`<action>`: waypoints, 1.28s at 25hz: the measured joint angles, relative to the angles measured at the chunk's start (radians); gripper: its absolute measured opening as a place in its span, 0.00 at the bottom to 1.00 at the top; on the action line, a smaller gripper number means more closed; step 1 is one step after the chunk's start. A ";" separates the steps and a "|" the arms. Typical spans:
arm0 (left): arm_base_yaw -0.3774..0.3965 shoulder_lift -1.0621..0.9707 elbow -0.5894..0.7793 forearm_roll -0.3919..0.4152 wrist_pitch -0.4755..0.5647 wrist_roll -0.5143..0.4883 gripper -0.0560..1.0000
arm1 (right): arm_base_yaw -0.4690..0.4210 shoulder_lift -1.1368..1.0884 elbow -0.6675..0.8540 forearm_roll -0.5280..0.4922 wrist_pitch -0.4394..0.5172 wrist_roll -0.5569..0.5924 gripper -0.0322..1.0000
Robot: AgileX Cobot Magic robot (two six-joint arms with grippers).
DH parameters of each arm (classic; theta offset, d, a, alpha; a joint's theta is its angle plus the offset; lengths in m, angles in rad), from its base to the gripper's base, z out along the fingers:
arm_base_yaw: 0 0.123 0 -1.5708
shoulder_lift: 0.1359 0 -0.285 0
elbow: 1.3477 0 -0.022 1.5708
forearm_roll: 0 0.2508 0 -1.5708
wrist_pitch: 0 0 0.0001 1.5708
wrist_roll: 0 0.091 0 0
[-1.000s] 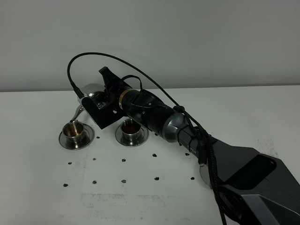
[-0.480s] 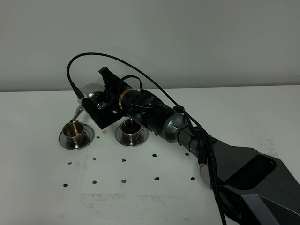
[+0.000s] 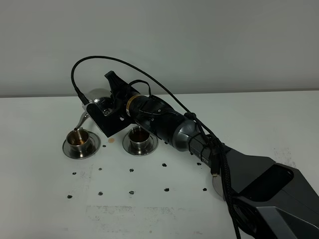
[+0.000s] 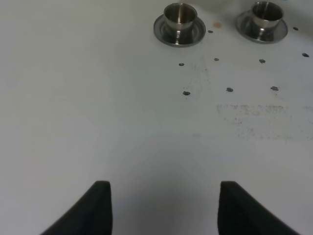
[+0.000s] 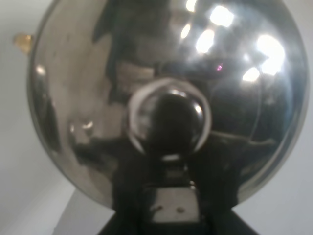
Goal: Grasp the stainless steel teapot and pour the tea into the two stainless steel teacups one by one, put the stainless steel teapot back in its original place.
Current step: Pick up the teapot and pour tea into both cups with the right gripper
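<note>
The left gripper (image 4: 161, 208) is hanging low over bare table (image 3: 45, 199), jaws wide, holding nothing. The left teacup (image 3: 78, 139) is sitting under the spout of the teapot (image 3: 97, 99), beside the right teacup (image 3: 139, 137). The right arm (image 3: 169, 124) is stretching across the middle, its right gripper (image 3: 110, 107) clamping the tilted teapot.

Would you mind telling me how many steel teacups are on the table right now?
2. The left teacup sits under the teapot's spout; the right teacup stands beside it, near the arm. Each rests on a saucer; none seems hidden.
</note>
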 joint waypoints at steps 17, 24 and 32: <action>0.000 0.000 0.000 0.000 0.000 0.000 0.56 | 0.000 0.000 0.000 0.005 0.000 0.000 0.23; 0.000 0.000 0.000 0.000 0.000 0.000 0.56 | 0.000 0.000 0.000 0.005 0.000 0.000 0.23; 0.000 0.000 0.000 0.000 0.000 0.000 0.56 | 0.000 0.000 0.000 0.008 0.000 0.000 0.23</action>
